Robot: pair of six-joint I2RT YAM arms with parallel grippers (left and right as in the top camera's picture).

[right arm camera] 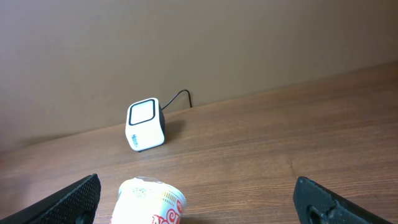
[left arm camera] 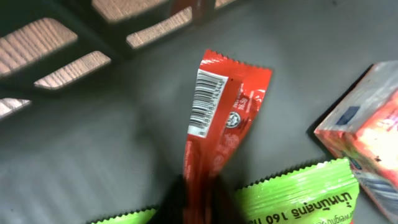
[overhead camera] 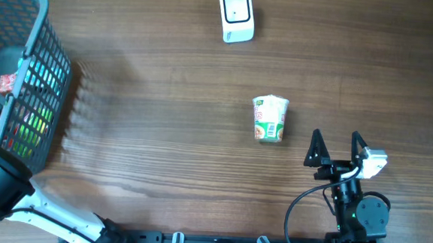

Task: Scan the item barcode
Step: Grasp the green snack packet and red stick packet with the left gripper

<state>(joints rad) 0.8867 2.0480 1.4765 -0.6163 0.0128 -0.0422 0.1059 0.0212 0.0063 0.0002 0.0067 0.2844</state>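
So the red packet is down inside the basket, at the far left of the table. The left gripper has its fingers pinched tight on the packet's lower end. The rest of the wrapper sticks out past the fingertips, with the barcode facing the wrist camera, a bit tilted. The packet sits over the basket's dark grey floor. Right next to it there's a green packet with a zigzag edge, and a pinkish-orange box off to the right side of that view.

Out on the open table, the cup noodle lies roughly in the middle, on its side from what I can tell. The white scanner sits at the far edge, well apart from the cup, window facing the right wrist camera. The right gripper sits just beside the cup on the near side, fingers spread wide with nothing between them.
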